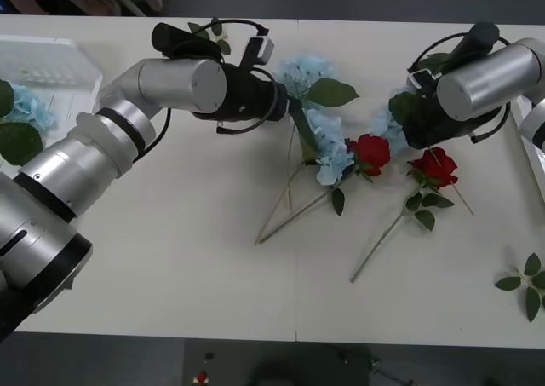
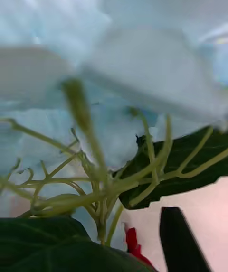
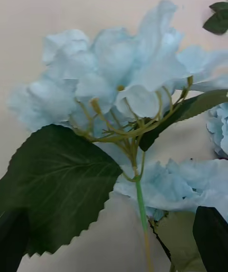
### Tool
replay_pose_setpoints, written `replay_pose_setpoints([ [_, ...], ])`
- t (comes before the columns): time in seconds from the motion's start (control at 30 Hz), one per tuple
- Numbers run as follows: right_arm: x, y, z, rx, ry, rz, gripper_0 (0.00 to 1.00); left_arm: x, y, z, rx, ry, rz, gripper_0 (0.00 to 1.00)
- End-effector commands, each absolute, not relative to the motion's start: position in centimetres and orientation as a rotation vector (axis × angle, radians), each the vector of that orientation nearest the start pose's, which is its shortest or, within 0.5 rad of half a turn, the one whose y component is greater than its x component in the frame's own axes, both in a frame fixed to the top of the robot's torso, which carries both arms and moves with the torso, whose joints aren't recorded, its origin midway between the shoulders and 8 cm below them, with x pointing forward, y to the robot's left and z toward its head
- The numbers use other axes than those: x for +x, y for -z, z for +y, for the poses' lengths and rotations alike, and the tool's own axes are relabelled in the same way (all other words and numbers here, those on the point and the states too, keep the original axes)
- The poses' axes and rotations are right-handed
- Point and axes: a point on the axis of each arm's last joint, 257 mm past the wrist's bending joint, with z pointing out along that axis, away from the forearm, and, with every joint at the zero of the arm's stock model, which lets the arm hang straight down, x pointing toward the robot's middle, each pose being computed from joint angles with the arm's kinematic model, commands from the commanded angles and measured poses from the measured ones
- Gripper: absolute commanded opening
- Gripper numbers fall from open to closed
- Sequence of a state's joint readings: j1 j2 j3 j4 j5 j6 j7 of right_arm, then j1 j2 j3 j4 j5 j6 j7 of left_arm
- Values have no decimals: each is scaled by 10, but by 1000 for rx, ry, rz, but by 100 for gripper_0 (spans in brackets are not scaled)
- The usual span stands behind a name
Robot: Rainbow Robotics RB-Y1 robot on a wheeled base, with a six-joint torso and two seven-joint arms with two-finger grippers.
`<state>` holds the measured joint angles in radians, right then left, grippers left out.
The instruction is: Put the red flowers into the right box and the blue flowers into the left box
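At the upper centre of the frame we bring our left gripper (image 1: 289, 105) down over the blue flowers (image 1: 328, 143) lying on the counter (image 1: 170, 267); its fingers (image 3: 211, 239) are spread on either side of a stem, not yet clenched. At the upper right, our right gripper (image 1: 409, 113) is down at another blue cluster; whether its fingers are closed we cannot tell. Two red flowers (image 1: 372, 153) lie between them, and one blue flower rests in the left box (image 1: 51, 62).

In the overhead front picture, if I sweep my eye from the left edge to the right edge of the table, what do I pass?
Left box with a blue flower in it → left gripper at the blue flowers → red rose → second red rose → right box → loose leaf sprig.
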<state>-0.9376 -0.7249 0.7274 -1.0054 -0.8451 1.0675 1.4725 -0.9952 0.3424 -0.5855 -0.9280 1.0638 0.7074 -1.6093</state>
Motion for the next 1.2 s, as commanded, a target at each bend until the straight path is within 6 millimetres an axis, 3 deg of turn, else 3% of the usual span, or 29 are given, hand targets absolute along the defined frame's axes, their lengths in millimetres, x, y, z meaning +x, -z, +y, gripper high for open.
replay_pose_setpoints([
  [0.03, 630, 228, -301, -424, 200, 2510, 0, 637, 186, -22, 506, 575, 2150, 100],
  [0.3, 632, 228, -303, -405, 191, 2503, 0, 631, 216, -37, 493, 572, 2187, 100],
  [0.47, 634, 229, -304, -392, 172, 2497, 0, 629, 234, -39, 576, 469, 2186, 100],
  [0.6, 640, 211, -293, -333, 68, 2480, 0, 627, 240, -39, 627, 416, 2181, 100],
  [0.67, 643, 189, -284, -282, -45, 2461, 0, 626, 245, -38, 669, 375, 2172, 84],
  [0.7, 643, 189, -284, -282, -45, 2461, 0, 626, 245, -38, 669, 375, 2172, 84],
  [0.9, 638, 107, -265, -468, -304, 2324, 0, 621, 252, -42, 720, 343, 2167, 64],
  [0.97, 634, 86, -261, -501, -388, 2275, 0, 620, 254, -42, 727, 337, 2168, 48],
  [1.03, 627, 58, -253, -556, -486, 2196, 0, 620, 254, -42, 727, 337, 2168, 18],
  [1.1, 621, 39, -247, -600, -556, 2130, 0, 620, 254, -42, 725, 340, 2169, 1],
  [1.2, 604, 20, -231, -678, -683, 2038, 0, 622, 251, -43, 719, 346, 2158, 0],
])
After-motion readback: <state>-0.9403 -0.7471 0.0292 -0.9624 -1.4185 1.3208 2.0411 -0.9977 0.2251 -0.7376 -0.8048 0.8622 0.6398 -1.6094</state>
